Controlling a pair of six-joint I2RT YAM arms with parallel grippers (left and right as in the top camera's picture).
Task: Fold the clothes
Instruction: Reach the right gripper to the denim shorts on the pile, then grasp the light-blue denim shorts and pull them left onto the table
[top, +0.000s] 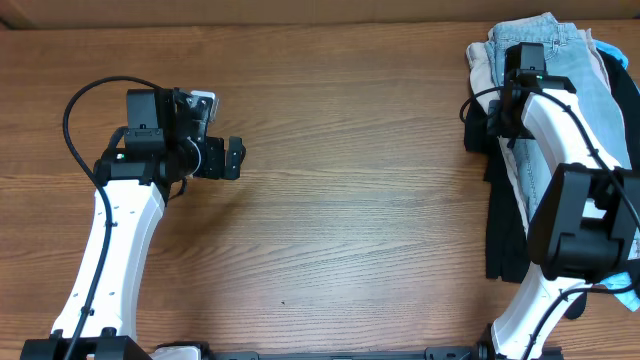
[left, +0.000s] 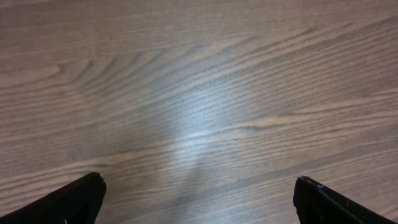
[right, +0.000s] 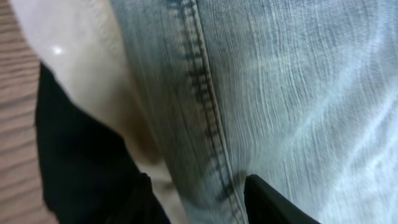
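Our right gripper (top: 520, 50) hangs over the pile of clothes at the far right edge of the table (top: 350, 200), directly above the faded light-blue denim shorts (top: 570, 85) that lie on top. In the right wrist view its two fingers stand a moderate way apart, and the gripper (right: 205, 208) sits very close over the denim shorts (right: 298, 93). A stitched seam runs down the cloth and passes between the fingers. The denim there lies flat rather than bunched; we cannot tell whether the tips touch it.

Just left of the seam we see a beige garment (right: 81, 56) under the shorts, and beside that a black garment (right: 74, 155) against the wood. From overhead, the beige garment (top: 482, 65) peeks out at the pile's left side, the black garment (top: 500, 220) stretches toward the near edge, and a scrap of bright blue cloth (top: 625, 290) shows behind the right arm.

Our left gripper (top: 235, 157) is well apart from the clothes, on the left half of the table. Its fingers are spread wide, and the left gripper (left: 199, 211) has only bare wood (left: 199, 93) below it.
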